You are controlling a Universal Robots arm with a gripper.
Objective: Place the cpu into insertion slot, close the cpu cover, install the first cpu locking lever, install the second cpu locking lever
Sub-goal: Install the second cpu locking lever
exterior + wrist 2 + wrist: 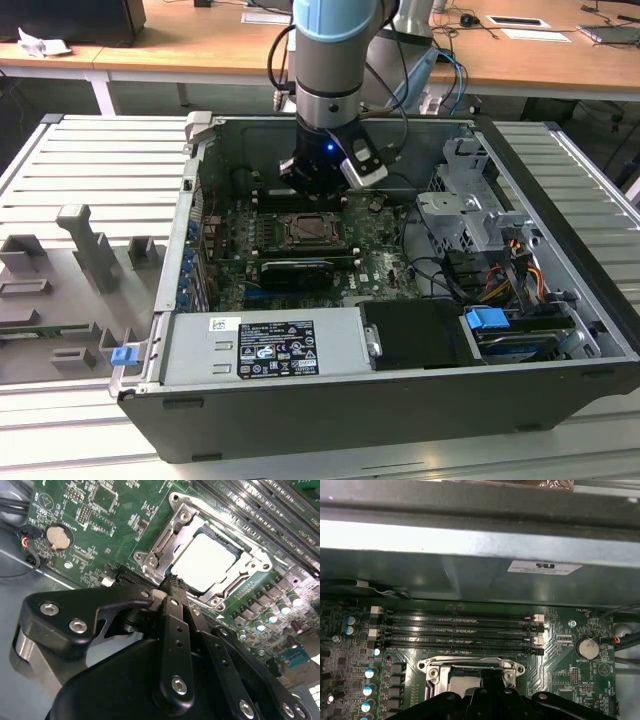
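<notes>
The cpu [204,562], pale silver-grey, lies flat in the insertion slot [176,501] on the green motherboard. The silvery cpu cover [170,537] lies down around it, with the chip showing through the cut-out. My gripper [172,584] hangs just above the slot's edge, tips over the cover's rim. Its black fingers are shut, with nothing visible between them. In the exterior view the gripper [316,195] stands over the far side of the insertion slot [316,232] inside the open case. In the first wrist view the gripper [492,679] covers part of the slot [436,672].
Memory slots [460,630] run along one side of the socket, and a coin battery [59,536] sits near it. A long black card [295,270], the power supply [265,345], a drive cage [465,215] and cables crowd the case. Grey fixtures [90,250] stand at the exterior view's left.
</notes>
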